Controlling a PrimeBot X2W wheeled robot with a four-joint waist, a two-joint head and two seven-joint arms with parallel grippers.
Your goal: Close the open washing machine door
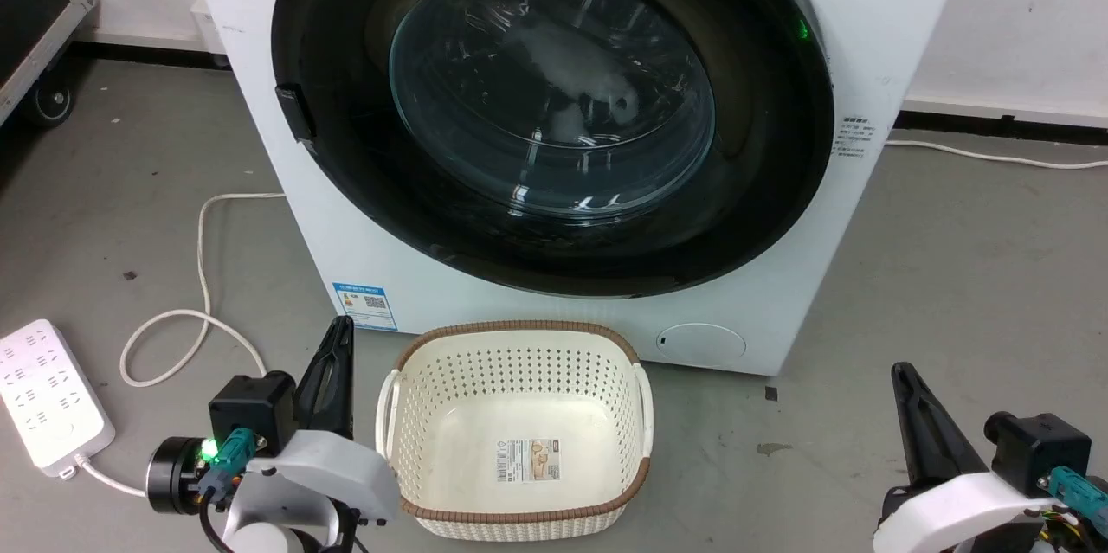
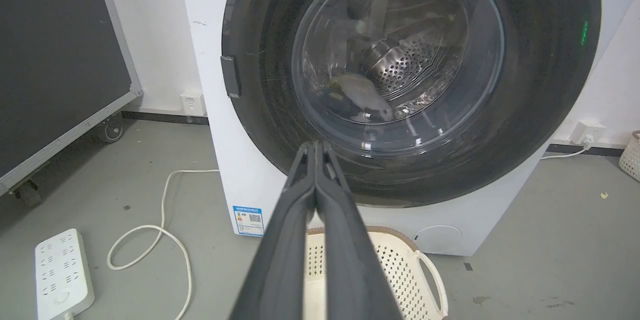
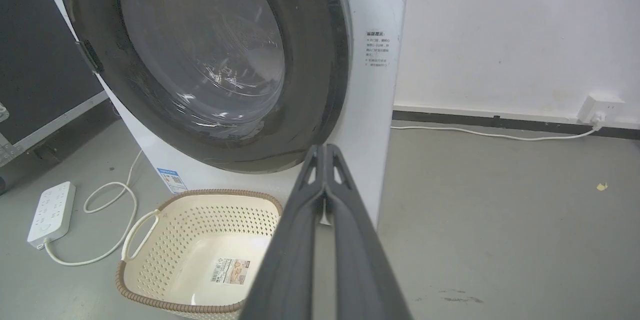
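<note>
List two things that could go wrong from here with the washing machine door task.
The washing machine door looks flush with the cabinet, but a latch cannot be confirmed; it might spring open. The basket stands right below it, between the left gripper and right gripper, both shut; a reaching arm could knock it.

The light around me is even, cool and fairly bright, falling from overhead. The grey floor (image 1: 952,276) carries only faint, soft-edged shadows. The glossy washing machine door (image 1: 762,189) takes the glare, with white streaks across its glass porthole (image 1: 554,94) and a small green reflection (image 1: 802,29) on the black rim. A green lamp (image 1: 209,448) glows on my left wrist. In both wrist views my jaws look soft up close, and uprights such as the white cabinet edge (image 2: 210,84) lean and splay towards the frame sides.
</note>
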